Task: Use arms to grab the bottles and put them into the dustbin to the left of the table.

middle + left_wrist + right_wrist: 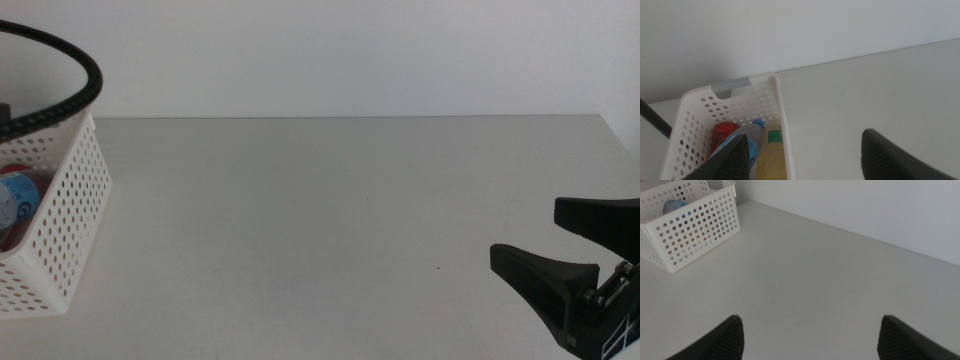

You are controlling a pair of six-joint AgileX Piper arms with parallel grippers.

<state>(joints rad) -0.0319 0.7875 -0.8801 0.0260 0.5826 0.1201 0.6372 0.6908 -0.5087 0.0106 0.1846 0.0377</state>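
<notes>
Bottles (765,150) in dustbin (75,190) – table's (350,220) left

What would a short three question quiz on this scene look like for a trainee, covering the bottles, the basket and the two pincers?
1. True or false: the red can lies on the table outside the dustbin.
2. Which drink lies between the red can and the yellow-tea bottle in the dustbin? A. a green jar B. the blue-capped water bottle C. nothing
3. Fill in: the right pincer sits near the middle view's lower right with its jaws ____.

Key
1. False: the left wrist view shows all three drinks inside the dustbin, with the left pincer open above it.
2. B
3. open
</notes>
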